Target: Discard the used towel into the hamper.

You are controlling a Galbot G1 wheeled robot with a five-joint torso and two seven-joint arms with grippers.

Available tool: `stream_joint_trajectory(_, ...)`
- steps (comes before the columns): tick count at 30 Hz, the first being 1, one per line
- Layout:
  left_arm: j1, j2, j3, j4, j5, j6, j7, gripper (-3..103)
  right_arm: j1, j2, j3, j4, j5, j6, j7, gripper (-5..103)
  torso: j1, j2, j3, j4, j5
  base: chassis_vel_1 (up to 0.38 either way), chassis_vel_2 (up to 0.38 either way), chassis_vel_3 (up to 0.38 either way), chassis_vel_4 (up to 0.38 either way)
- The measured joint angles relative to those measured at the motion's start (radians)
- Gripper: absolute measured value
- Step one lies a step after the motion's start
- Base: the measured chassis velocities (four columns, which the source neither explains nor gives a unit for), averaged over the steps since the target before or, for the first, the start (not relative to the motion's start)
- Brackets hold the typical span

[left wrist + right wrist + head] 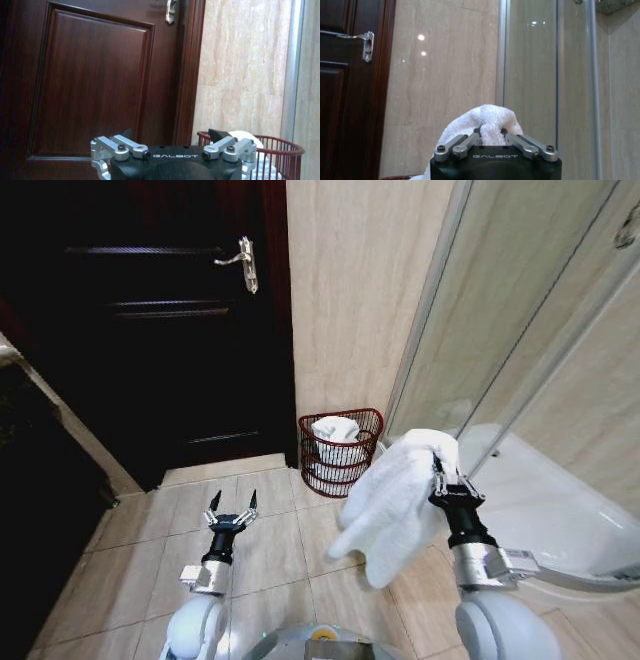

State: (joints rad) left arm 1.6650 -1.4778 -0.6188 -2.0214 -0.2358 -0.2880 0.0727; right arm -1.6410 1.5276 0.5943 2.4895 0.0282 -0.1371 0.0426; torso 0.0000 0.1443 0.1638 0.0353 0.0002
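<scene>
Head view places the right gripper [436, 463] raised at the robot's right, its fingers closed on a white towel [392, 500] that drapes down and to the left of the wrist. The left gripper [232, 502] hangs lower on the left, above the tiled floor [270, 550], with its two fingers spread wide and nothing between them. The red wire hamper [340, 450] stands on the floor against the beige wall [350, 290], between the dark door [150, 320] and the glass shower screen [500, 310], already containing white cloth. Right wrist view shows the fingers pinching a bunched fold of towel. Left wrist view shows the hamper rim just beyond the open fingertips.
</scene>
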Motion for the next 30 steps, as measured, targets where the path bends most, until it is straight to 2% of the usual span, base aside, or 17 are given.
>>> stream_joint_trajectory(30,-0.001,-0.003,0.003,-0.006,-0.006,0.036,-0.03,100,0.013,-0.011,-0.009,-0.033,-0.009,0.016,-0.017,12,0.0,0.0,0.0,0.0001,-0.0001,-0.045,0.062,0.061,-0.052)
